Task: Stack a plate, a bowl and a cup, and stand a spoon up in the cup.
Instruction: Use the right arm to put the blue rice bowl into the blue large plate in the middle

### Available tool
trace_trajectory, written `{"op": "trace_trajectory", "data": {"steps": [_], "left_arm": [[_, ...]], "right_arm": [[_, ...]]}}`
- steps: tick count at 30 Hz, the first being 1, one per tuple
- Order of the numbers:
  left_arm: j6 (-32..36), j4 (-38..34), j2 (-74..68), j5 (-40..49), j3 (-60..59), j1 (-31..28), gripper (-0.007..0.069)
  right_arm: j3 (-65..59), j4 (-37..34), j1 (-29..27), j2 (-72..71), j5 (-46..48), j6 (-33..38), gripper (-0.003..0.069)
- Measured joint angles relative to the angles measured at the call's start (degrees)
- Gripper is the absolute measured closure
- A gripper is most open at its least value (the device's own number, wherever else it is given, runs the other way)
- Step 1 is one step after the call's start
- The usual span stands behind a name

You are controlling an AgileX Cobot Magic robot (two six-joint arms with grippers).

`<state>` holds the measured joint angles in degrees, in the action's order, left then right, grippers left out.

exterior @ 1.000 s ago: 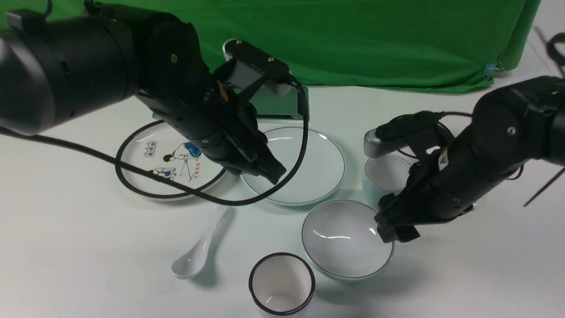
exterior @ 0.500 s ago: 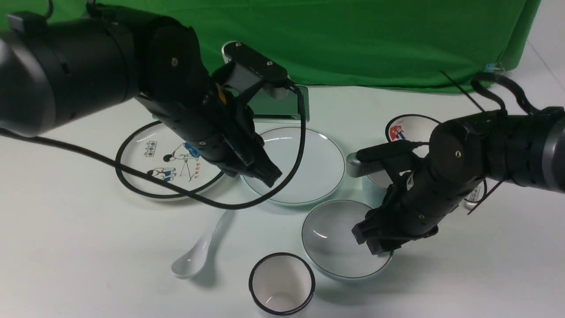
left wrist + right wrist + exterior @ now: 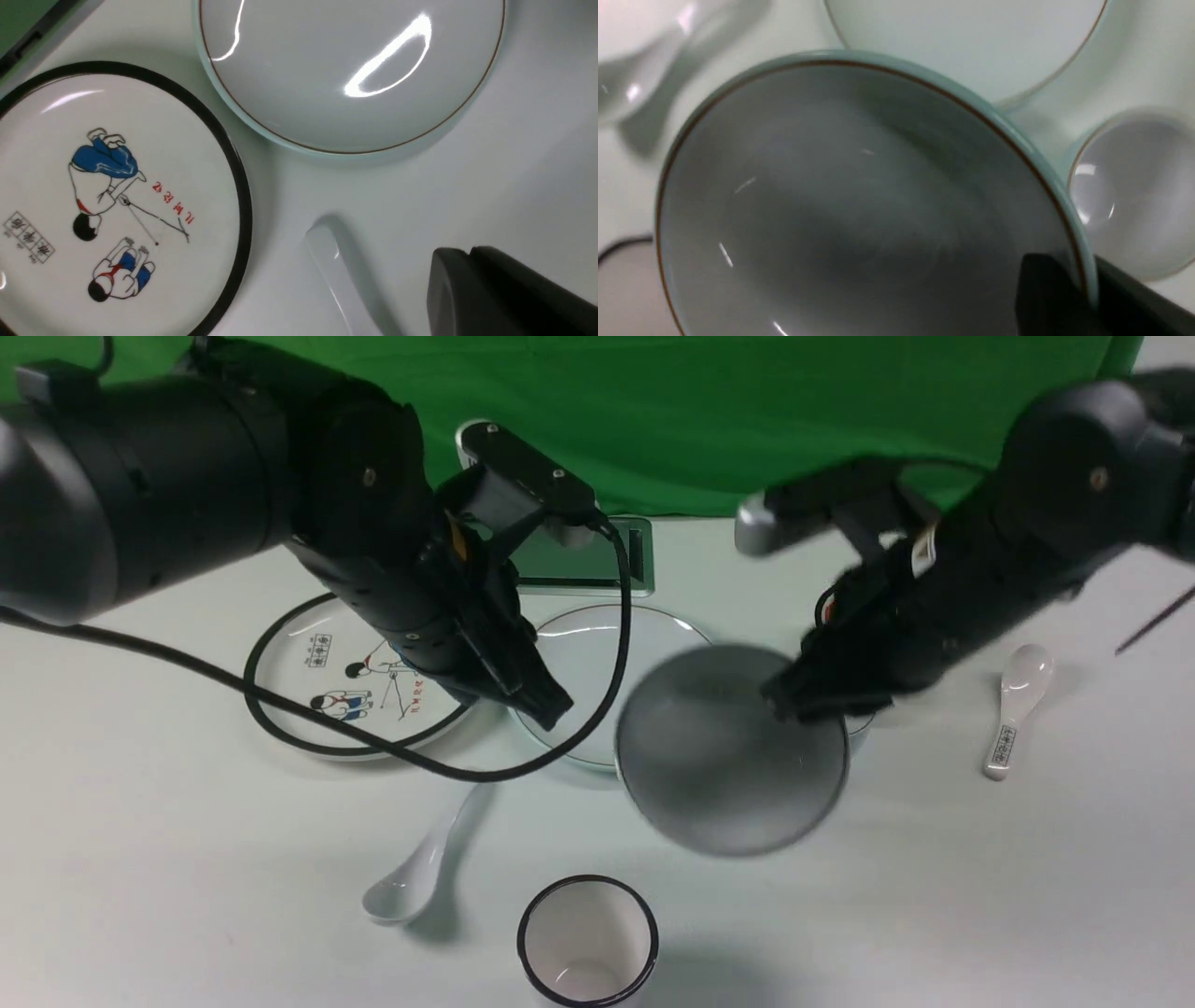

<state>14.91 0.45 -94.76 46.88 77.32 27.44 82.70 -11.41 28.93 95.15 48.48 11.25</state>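
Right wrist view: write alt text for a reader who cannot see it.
The right gripper pinches the rim of the pale blue-green bowl, which fills most of the frame. Behind it lie the matching plate and cup.

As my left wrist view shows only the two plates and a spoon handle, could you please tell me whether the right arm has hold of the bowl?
Observer: Yes, the right tool is shut on the rim of the bowl, with one finger inside it.
Operator: Thank you. Is the bowl over the plain plate?
Observer: Only partly. In the front view it overlaps the near right edge of the plate and is held off the table.
Operator: And where is the pale cup?
Observer: The cup stands upright and empty beside the plate, as the right wrist view shows.
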Motion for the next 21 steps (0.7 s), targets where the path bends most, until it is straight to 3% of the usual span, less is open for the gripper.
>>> {"op": "trace_trajectory", "data": {"steps": [8,13,21], "left_arm": [[-8.64,6.91,5.82,2.06,0.0,-5.27,0.0653],[-9.04,6.97,11.02,2.22,0.0,-9.72,0.0653],[-9.22,6.86,12.09,2.35,0.0,-10.34,0.0653]], "right_arm": [[21.83,0.0,0.0,15.32,2.57,0.69,0.0592],[33.71,2.35,0.05,27.94,3.8,0.57,0.0592],[40.31,5.37,-0.55,37.13,5.37,-2.35,0.0591]]}}
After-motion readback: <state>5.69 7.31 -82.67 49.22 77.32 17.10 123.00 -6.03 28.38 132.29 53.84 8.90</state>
